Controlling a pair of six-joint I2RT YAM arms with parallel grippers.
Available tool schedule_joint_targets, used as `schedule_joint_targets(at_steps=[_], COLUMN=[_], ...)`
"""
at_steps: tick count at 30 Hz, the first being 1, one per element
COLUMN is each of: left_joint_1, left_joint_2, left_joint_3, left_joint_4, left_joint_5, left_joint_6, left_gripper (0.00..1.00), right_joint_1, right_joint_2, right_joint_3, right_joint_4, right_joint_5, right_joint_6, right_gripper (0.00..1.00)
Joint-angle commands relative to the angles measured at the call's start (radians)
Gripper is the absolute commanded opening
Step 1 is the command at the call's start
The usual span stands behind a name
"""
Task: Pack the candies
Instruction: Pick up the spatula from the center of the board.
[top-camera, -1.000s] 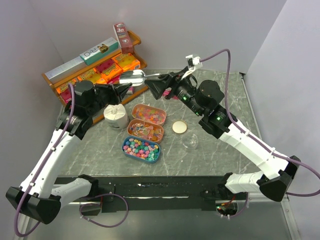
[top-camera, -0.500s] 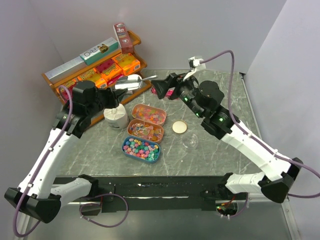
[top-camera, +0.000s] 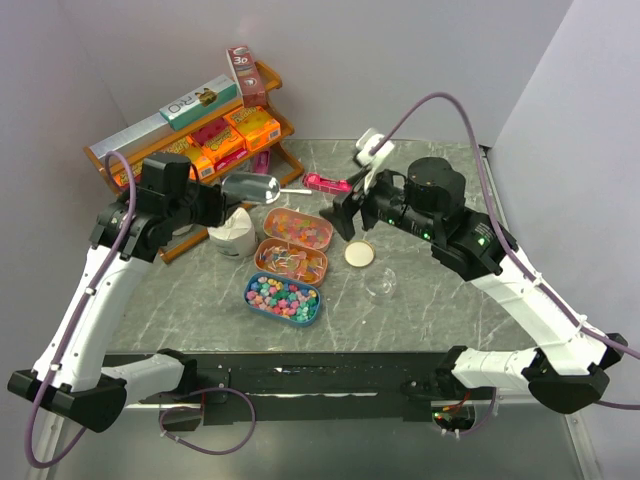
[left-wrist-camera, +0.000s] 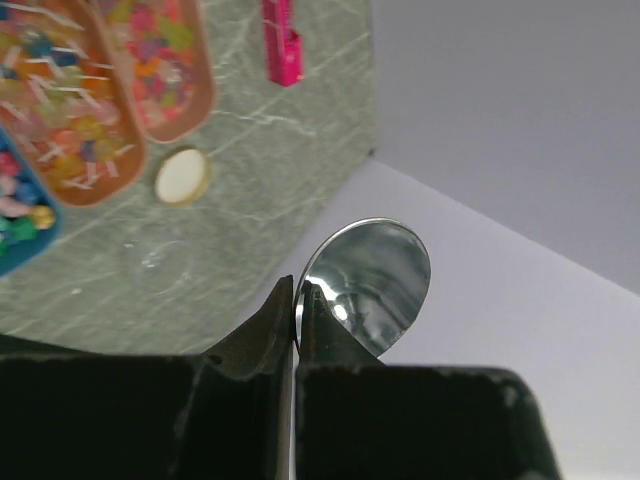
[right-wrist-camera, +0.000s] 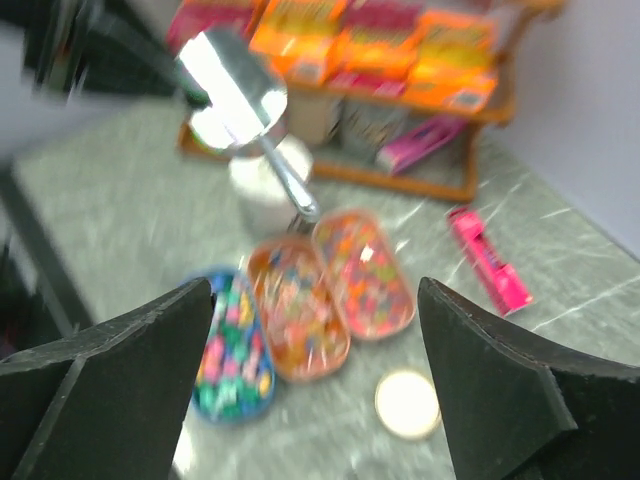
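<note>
Right gripper (top-camera: 345, 218) withdrawn open, left gripper (left-wrist-camera: 297, 295) keeps scoop (top-camera: 252, 187)

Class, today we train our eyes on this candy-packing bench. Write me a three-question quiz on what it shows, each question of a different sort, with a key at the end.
1. True or false: the right tool is clamped on the gold lid.
2. Multiple choice: what does the left tool hold? A) a metal scoop B) a pink box C) a white jar
3. Fill in: the candies lie in ___ oval trays, and the tray nearest the arm bases is coloured ___.

Key: 1 false, it is open and holds nothing; 2 A; 3 three, blue.
</note>
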Motion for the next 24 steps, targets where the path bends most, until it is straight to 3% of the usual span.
schedule_joint_targets(at_steps=[1, 11, 24], left_joint_1=[-0.003, -0.003, -0.004], left_joint_2=[-0.015, -0.101, -0.149], left_joint_3=[0.029, -0.152, -0.252], left_joint_4=[-0.105, -0.127, -0.049], left_joint_5=[0.041, 0.179, 0.291], left_joint_6=[0.146, 0.238, 0.194], left_gripper=[0.01, 0.01, 0.01], right_joint_1=[0.032, 0.103, 0.158], right_joint_2=[0.031, 0.131, 0.18], right_joint_3=[0.05, 0.061, 0.001], right_joint_4=[-0.171, -0.205, -0.169], right_joint_5=[-0.186, -0.218, -0.248], right_joint_6=[-0.123, -0.103, -0.076], right_gripper=[0.88, 0.74, 0.57])
